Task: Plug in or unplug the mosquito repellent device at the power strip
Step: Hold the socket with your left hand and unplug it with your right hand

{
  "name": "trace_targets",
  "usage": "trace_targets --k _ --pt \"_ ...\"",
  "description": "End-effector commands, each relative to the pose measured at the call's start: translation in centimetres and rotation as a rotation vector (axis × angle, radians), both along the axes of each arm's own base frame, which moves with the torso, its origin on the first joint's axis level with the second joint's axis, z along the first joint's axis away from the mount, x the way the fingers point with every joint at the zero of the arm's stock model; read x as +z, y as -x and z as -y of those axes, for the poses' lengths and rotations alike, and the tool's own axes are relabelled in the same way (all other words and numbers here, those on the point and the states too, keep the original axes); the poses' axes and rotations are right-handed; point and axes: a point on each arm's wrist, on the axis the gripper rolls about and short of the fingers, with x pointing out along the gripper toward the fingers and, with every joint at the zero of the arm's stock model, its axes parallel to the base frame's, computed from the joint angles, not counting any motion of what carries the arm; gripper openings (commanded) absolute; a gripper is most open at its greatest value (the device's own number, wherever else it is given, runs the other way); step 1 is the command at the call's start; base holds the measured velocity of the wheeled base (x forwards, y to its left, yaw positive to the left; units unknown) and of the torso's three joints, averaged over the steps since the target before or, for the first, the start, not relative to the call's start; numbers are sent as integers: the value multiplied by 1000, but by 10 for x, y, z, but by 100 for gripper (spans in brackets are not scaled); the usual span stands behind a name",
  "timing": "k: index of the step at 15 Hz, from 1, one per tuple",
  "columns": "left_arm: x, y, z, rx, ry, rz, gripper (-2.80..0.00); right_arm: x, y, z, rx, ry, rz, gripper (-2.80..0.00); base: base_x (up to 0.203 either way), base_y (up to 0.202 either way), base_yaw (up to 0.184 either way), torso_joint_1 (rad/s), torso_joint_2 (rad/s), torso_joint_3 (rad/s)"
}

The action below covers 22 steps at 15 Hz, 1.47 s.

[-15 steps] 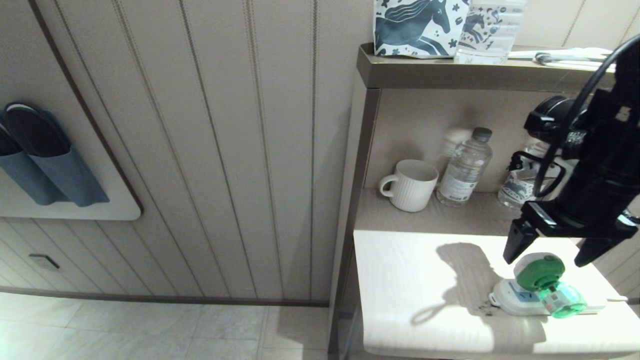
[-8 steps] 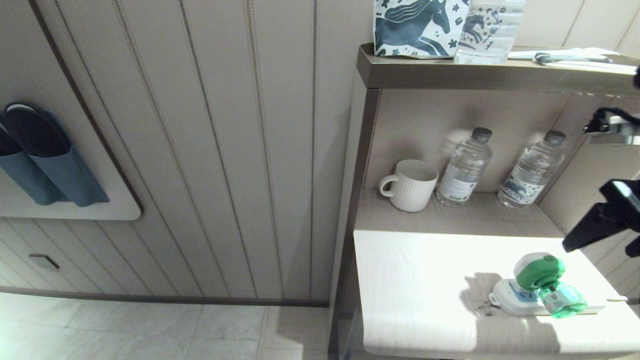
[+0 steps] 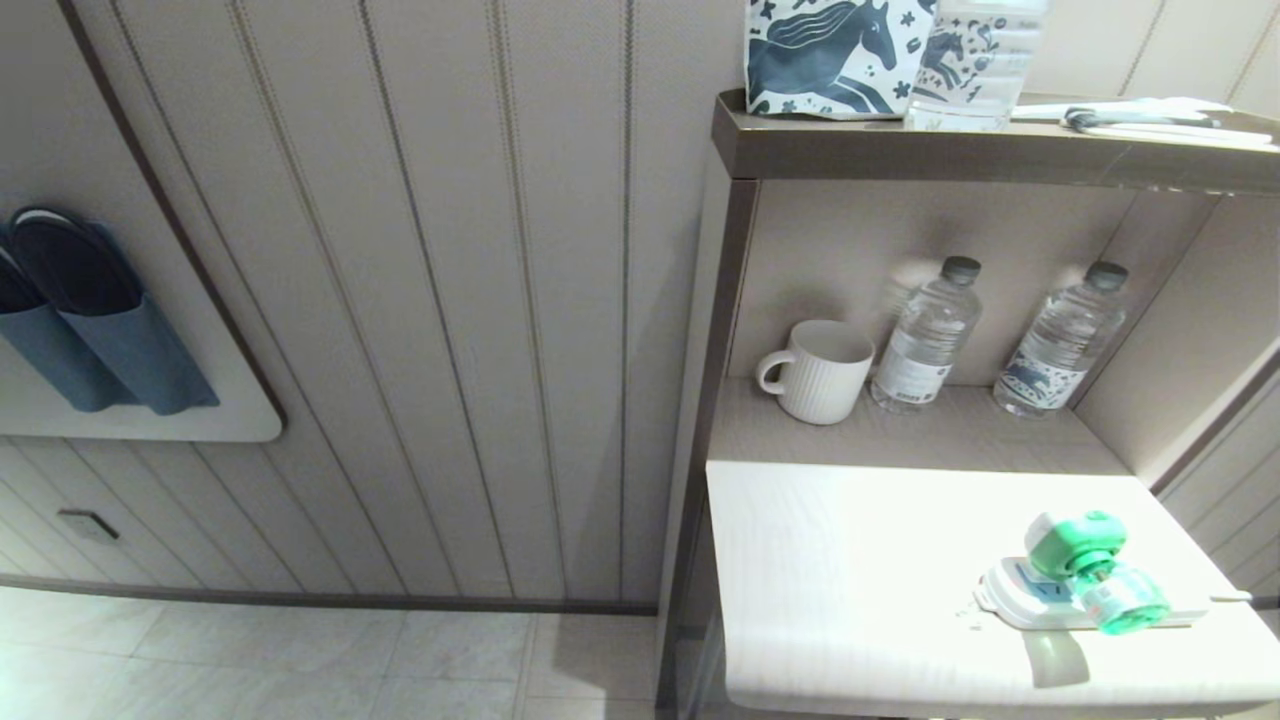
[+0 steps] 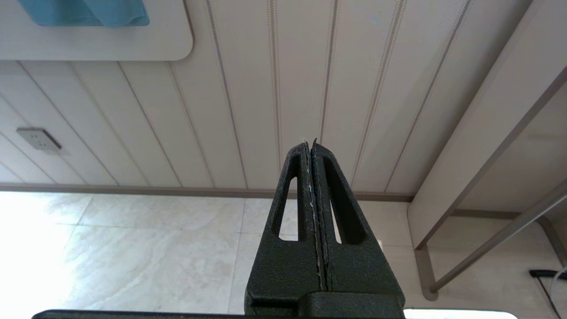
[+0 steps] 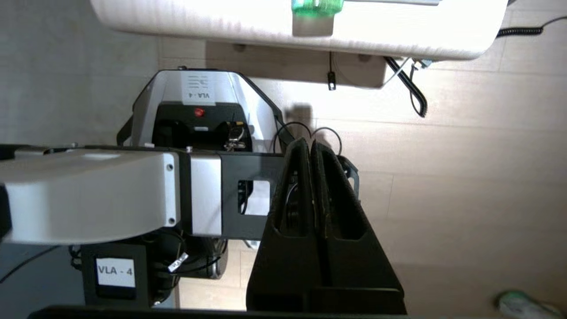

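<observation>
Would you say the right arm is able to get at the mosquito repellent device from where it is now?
Probably yes. The mosquito repellent device sits in the power strip near the table's front edge, with nothing over it. The right hand is shut, raised in front of the table, so it must move over the device and open first.

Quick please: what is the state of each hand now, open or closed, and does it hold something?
Left hand: closed, holding nothing, pointing at the wall and floor.
Right hand: closed, holding nothing, raised in front of the table.

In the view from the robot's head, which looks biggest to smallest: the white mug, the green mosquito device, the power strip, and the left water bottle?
1. Power strip, longest, though partly covered.
2. Left water bottle.
3. Mosquito device and white mug: look alike; the device sits nearer the camera, so unranked.
</observation>
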Motion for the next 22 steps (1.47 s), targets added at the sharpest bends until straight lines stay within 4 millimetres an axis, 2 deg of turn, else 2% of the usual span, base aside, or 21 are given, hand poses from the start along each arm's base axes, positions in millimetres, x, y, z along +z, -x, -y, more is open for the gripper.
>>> trace_targets --k 1,4,7,10,14,17,19,22 --pt "0 0 0 1 0 -1 -280 -10 56 6 -7 -12 84 -280 0 0 0 0 0 0" --pt "0 0 0 1 0 -1 -280 -28 93 9 -29 -31 306 -280 0 0 0 0 0 0" --pt "0 0 0 -1 0 -2 -280 -73 101 9 -37 -36 409 -280 0 0 0 0 0 0" --pt "0 0 0 -1 0 -1 -280 -130 91 9 -47 -7 552 -280 0 0 0 0 0 0" --pt "0 0 0 -1 0 -1 -280 -208 59 7 -73 88 696 -280 0 0 0 0 0 0" --pt "0 0 0 0 0 -2 -280 -256 47 6 -69 154 808 -280 0 0 0 0 0 0" --pt "0 0 0 0 0 -1 -280 -267 53 5 -65 130 923 -280 0 0 0 0 0 0" --pt "0 0 0 -1 0 -1 -280 -270 55 5 -68 92 948 -280 0 0 0 0 0 0"
